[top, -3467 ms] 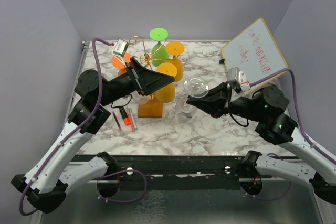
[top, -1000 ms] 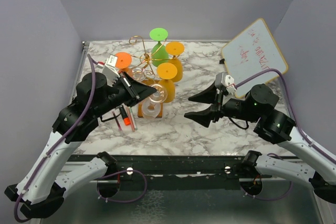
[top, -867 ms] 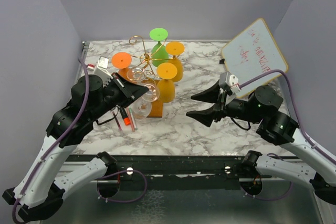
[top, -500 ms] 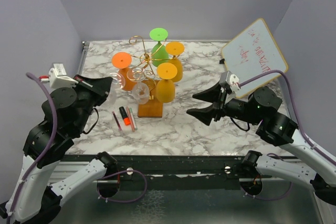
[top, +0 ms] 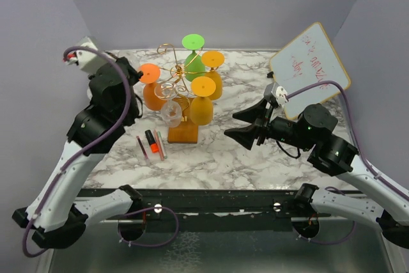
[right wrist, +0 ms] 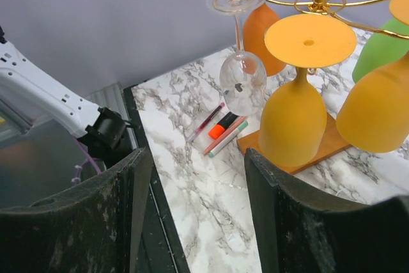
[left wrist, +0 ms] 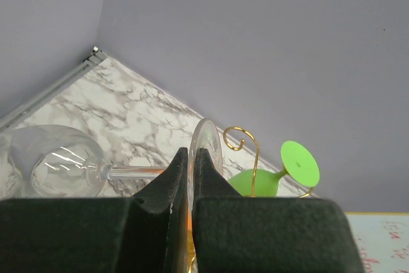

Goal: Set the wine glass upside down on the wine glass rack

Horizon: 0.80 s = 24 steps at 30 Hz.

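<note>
A clear wine glass (left wrist: 57,169) lies sideways in the air, and my left gripper (left wrist: 190,155) is shut on the rim of its foot (left wrist: 208,142). In the top view that gripper (top: 133,68) is raised at the back left, just left of the wine glass rack (top: 172,68). The glass itself is hard to make out there. The rack's gold wire arms rise from an orange-brown wooden base (top: 183,133). A second clear glass (top: 171,110) hangs upside down on the rack's near-left arm. My right gripper (top: 231,126) is open and holds nothing, to the right of the rack.
An orange glass (top: 153,94), a green glass (top: 193,62) and two yellow glasses (top: 202,108) hang upside down on the rack. Pens and an orange highlighter (top: 152,144) lie left of the base. A whiteboard (top: 310,62) leans at the back right.
My left arm has swung back and to the left with the clear glass, from the front of the rack to its far-left side. My right gripper has opened and moved down a little.
</note>
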{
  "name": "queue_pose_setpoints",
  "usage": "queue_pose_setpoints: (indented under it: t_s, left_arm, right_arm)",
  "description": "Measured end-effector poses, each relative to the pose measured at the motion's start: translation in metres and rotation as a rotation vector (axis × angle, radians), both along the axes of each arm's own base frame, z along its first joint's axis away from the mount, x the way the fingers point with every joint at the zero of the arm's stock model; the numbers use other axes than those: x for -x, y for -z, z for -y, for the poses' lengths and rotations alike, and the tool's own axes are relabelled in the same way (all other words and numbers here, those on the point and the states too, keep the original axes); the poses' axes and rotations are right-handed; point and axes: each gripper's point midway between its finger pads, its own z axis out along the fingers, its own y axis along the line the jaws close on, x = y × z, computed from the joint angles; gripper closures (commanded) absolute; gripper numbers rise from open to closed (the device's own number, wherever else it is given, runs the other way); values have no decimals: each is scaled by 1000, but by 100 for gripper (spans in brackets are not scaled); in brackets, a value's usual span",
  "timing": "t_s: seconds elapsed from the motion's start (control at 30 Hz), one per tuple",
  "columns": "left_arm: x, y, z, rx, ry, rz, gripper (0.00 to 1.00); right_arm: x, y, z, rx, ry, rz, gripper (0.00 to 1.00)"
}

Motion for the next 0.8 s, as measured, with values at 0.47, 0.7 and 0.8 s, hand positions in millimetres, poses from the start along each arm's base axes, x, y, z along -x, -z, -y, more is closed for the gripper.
queue_pose_setpoints:
  t_s: [0.47,0.7,0.8]
  left_arm:
    - [-96,-40,4,-114,-69,47,100]
    - [-142,0,-9,-38,42,-35,100]
    - [-154,19,3,23,154,-67,100]
  right_arm:
    - [2,-6,6,-68,35,-85,35]
    - [1,-6,7,-79,51,-111,35]
    - [1,-5,8,-84,57,-123,35]
